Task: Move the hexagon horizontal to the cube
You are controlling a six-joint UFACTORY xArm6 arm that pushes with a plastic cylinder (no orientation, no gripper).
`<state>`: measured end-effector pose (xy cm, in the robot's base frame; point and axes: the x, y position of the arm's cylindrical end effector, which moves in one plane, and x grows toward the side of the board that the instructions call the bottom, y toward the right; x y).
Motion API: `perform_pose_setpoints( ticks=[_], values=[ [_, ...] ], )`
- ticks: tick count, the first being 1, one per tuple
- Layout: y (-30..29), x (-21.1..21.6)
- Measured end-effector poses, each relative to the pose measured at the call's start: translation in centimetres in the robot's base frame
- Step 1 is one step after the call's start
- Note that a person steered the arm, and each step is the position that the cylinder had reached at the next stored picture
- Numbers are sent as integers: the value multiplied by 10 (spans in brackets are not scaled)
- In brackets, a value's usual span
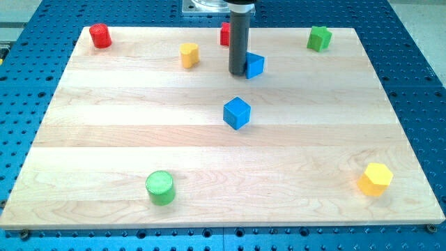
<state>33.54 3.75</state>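
The big wooden worktop [209,139] is lying flat on a blue table with rows of little holes [418,84], and it is carrying eight small blocks spread far apart, so each one can be pushed alone. My dark rod is hanging down from the view's top, and my tip [239,72] is sitting on the wood, touching or almost touching the left side of a blue block [255,65]. This tool has no jaws to open or close; it is only a stick that pushes. A red block [225,33] is peeking out behind the rod, and I cannot tell its shape. The blue cube [237,113] is waiting near the middle, below my tip. The yellow hexagon [375,179] is sitting far away, near the bottom right corner, lower than the cube, so I think it is still needing a push up the board to line up level with the cube. A green cylinder [160,187] is standing near the bottom left. A red cylinder [100,35] is resting in the top left corner, a green block [319,38] near the top right, and a small yellow block [189,54] left of the rod. There are no bowls or boxes here, so nothing is sitting inside anything.
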Motion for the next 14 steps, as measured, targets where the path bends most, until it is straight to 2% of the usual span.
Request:
perform_pose_setpoints(
  ticks=[1,2,3,4,5,6,7,8,9,10,11,12,13,14],
  values=[
    [103,35],
    [178,104],
    [243,182],
    [289,236],
    [183,260],
    [82,242],
    [167,240],
    [95,208],
    [14,206],
    [95,186],
    [93,152],
    [31,146],
    [4,103],
    [-16,91]
  ],
)
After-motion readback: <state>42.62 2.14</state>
